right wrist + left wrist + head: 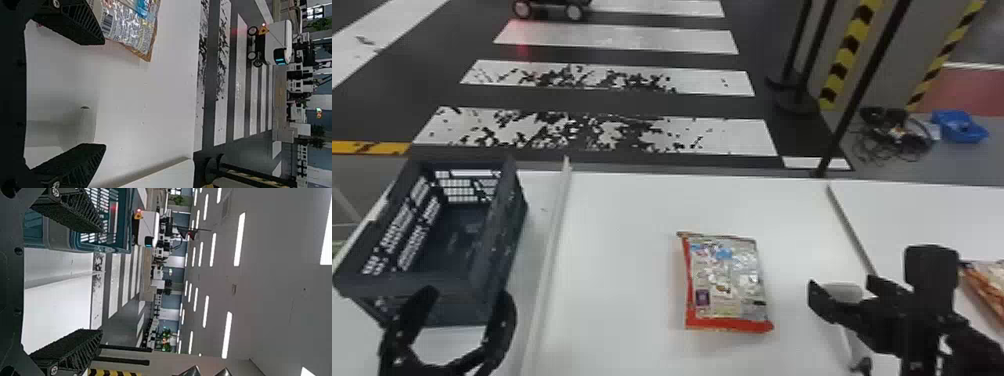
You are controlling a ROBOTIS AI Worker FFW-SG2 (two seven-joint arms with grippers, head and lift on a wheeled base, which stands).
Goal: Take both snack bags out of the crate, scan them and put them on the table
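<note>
In the head view my left gripper [464, 302] is open at the near end of the dark crate [474, 282], whose dark floor is visible inside. My right gripper [843, 285] stands open right of the red-edged snack bag [727, 280], which lies flat on the middle table section. Another snack bag [989, 287], orange-brown, lies at the far right edge, partly cut off. A white rounded device [842, 291] shows between the right fingers. The left wrist view has the left gripper [101, 280] beside the crate [58, 237]; in the right wrist view, the right gripper [100, 94] holds nothing, near the silvery bag [131, 29].
The white table [622, 225] has a raised strip [552, 240] on the left, beside the crate, and another dividing edge [849, 230] on the right. Beyond its far edge are black posts [862, 85] and striped floor.
</note>
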